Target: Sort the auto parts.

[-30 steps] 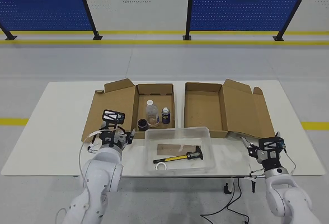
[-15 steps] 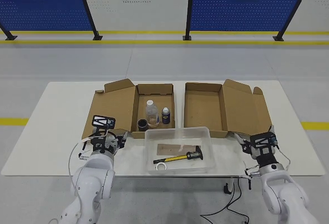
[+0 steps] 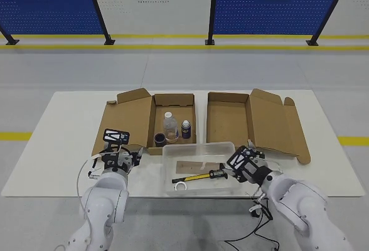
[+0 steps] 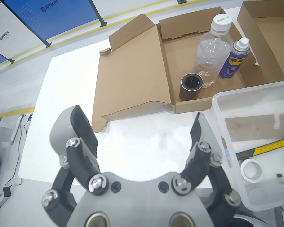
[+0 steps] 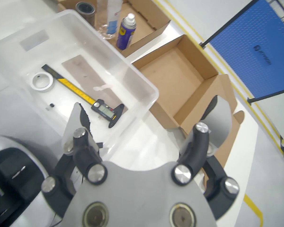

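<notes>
Inside the clear bin lies the caliper, likely stiff, light and slick, best pinched across its beam beside the display; the right pincer gapes empty at the bin's corner.

The bin lay between the left gripper and the right gripper. Inside it, the caliper lay nearest the right gripper, the tape ring beyond it.

Shows the left hand spread wide, empty, above the white tabletop. Places an open cardboard box beyond, holding upright clear bottle, blue spray can, black cylinder. Finds a clear bin beside it with yellow ruler, white ring, perhaps tape.
</notes>
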Robot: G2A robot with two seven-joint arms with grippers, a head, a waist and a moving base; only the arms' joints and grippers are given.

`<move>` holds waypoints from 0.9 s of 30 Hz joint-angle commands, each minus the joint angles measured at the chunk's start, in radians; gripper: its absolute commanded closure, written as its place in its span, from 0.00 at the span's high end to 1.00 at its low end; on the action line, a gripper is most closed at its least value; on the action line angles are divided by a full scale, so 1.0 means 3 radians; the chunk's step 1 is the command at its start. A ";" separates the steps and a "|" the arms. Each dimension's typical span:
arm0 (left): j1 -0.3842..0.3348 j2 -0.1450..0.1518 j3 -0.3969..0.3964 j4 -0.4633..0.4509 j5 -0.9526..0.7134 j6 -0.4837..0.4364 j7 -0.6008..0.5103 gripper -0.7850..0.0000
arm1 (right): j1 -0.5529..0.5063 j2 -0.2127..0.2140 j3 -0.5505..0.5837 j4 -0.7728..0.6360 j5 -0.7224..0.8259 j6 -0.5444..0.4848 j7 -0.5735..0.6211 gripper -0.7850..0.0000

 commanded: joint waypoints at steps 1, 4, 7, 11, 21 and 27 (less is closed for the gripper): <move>0.0000 0.0000 0.0000 0.0000 0.0000 0.0000 0.0000 1.00 | 0.0148 0.0001 -0.0070 0.0028 0.0106 -0.0164 0.0373 1.00; 0.0000 0.0000 0.0000 0.0000 0.0000 0.0000 0.0000 1.00 | 0.0334 -0.0001 -0.0153 0.0107 0.0170 -0.0280 0.0661 1.00; 0.0000 0.0000 0.0000 0.0000 0.0000 0.0000 0.0000 1.00 | 0.0493 0.0000 -0.0228 0.0187 0.0203 -0.0376 0.0895 1.00; 0.0000 0.0000 0.0000 0.0000 0.0000 0.0000 0.0000 1.00 | 0.0658 0.0005 -0.0342 0.0317 0.0178 -0.0559 0.1109 1.00; 0.0000 0.0000 0.0000 0.0000 0.0000 0.0000 0.0000 1.00 | 0.0803 0.0005 -0.0475 0.0464 0.0120 -0.0650 0.1077 1.00; 0.0000 0.0000 0.0000 0.0000 0.0000 0.0000 0.0000 1.00 | 0.0803 0.0005 -0.0475 0.0464 0.0120 -0.0650 0.1077 1.00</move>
